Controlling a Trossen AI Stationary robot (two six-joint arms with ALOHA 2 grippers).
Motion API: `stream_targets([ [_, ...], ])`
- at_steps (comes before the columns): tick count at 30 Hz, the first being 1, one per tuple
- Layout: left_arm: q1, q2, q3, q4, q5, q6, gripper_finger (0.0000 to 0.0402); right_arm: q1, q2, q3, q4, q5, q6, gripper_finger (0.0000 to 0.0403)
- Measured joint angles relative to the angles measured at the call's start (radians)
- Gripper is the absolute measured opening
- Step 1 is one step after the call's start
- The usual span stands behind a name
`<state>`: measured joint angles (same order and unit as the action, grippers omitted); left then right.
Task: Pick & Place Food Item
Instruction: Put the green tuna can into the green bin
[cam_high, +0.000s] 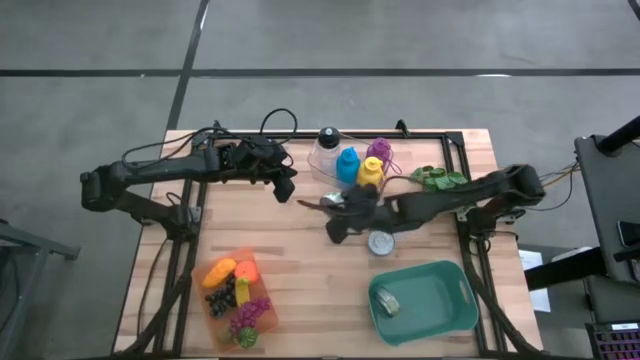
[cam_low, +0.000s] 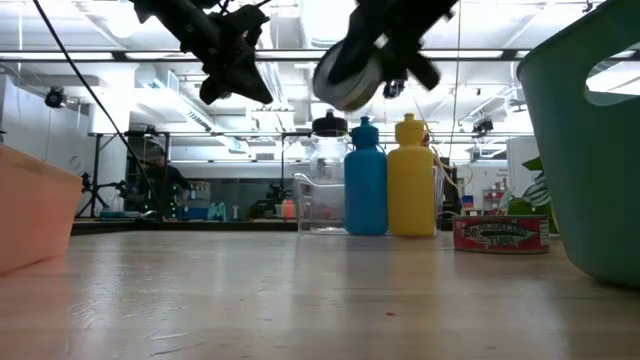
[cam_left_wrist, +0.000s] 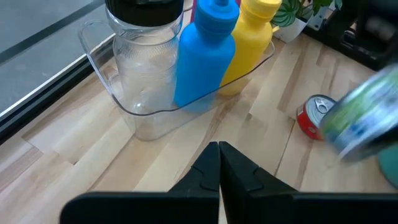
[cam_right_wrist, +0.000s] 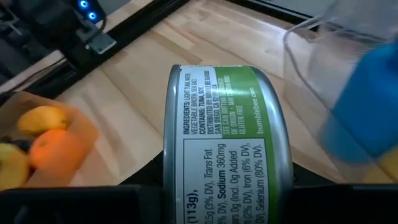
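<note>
Green-labelled tuna can (cam_right_wrist: 227, 149) sits clamped in the right gripper (cam_high: 347, 212), lifted above the table (cam_high: 300, 260).

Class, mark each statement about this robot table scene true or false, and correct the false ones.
1. The right gripper holds a green-labelled can. True.
2. That can rests on the table. False: it is held up in the air.
3. The red can stands on the table. True.
4. The blue bottle lies in the teal bin. False: it stands upright beside the yellow bottle.
5. The left gripper is open. False: it is shut and empty.
</note>
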<state>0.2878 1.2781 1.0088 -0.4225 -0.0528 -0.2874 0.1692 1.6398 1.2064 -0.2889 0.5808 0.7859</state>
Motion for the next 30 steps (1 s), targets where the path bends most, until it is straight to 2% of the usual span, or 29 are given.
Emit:
stream_targets([
  [5, 0.0, 0.0, 0.0, 0.005, 0.0, 0.0, 0.0001, 0.003, -0.158, -0.001, -0.172, -0.081, 0.054, 0.0113],
  [12, 0.003, 0.0, 0.0, 0.032, -0.016, 0.001, 0.0001, 0.011, -0.341, 0.0, -0.427, -0.2, 0.217, 0.0113],
  [15, 0.003, 0.0, 0.0, 0.041, -0.027, 0.003, 0.0001, 0.021, -0.391, 0.0, -0.594, -0.31, 0.324, 0.0113],
  [18, 0.004, 0.0, 0.0, 0.041, -0.031, 0.004, 0.0001, 0.03, -0.428, 0.0, -0.763, -0.504, 0.456, 0.0113],
  [21, 0.006, 0.0, 0.0, 0.043, -0.035, 0.004, 0.0001, 0.062, -0.448, 0.0, -0.882, -0.638, 0.596, 0.0113],
  [26, 0.007, 0.0, 0.0, 0.045, -0.071, 0.004, 0.0001, 0.139, -0.449, 0.0, -1.007, -0.767, 0.74, 0.0113],
  [30, 0.011, 0.0, 0.0, 0.045, -0.08, 0.004, 0.0001, 0.221, -0.444, -0.005, -1.022, -0.823, 0.847, 0.0113],
])
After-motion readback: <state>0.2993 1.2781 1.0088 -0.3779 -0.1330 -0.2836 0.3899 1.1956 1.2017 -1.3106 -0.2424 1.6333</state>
